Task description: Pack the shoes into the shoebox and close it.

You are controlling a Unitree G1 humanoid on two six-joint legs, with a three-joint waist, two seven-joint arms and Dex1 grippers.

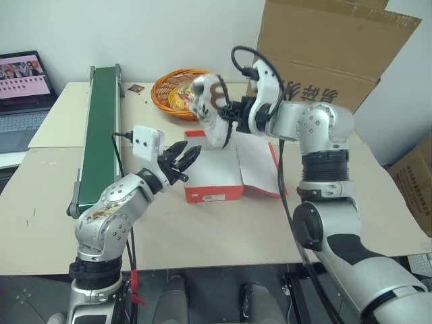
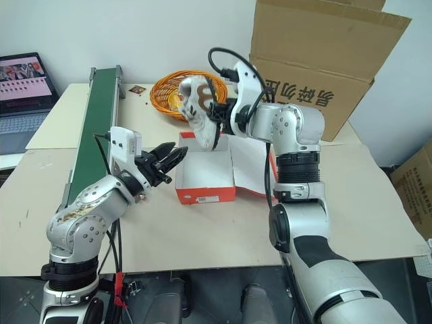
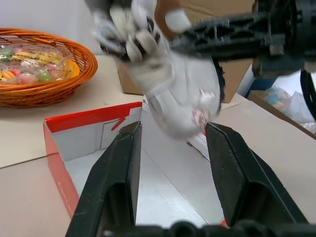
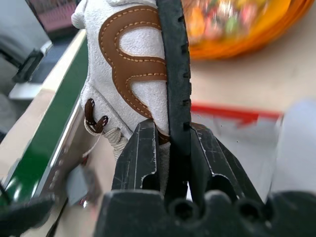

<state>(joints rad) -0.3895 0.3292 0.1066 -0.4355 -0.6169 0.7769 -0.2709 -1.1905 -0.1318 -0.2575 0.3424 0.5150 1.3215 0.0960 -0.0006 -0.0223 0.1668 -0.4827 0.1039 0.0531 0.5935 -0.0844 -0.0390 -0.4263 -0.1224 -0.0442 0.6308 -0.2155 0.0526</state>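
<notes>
Right gripper (image 1: 228, 116) clamped on shoe (image 1: 208, 111) by its sole edge, toe hanging over open box (image 1: 214, 177) on table (image 1: 202, 229); left gripper (image 1: 181, 160) half open, empty, just beside box's near-left corner. Risks: thin pinch on sole edge, could slip or swing on lowering; toe could catch box wall, tip or push box; could clip left fingers (image 3: 123, 168) if too near.

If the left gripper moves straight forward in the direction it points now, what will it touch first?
Probably the shoe held by the right gripper: the left gripper, jaws open, points at it from the side. The open shoebox sits lower, though depth is uncertain.
</notes>
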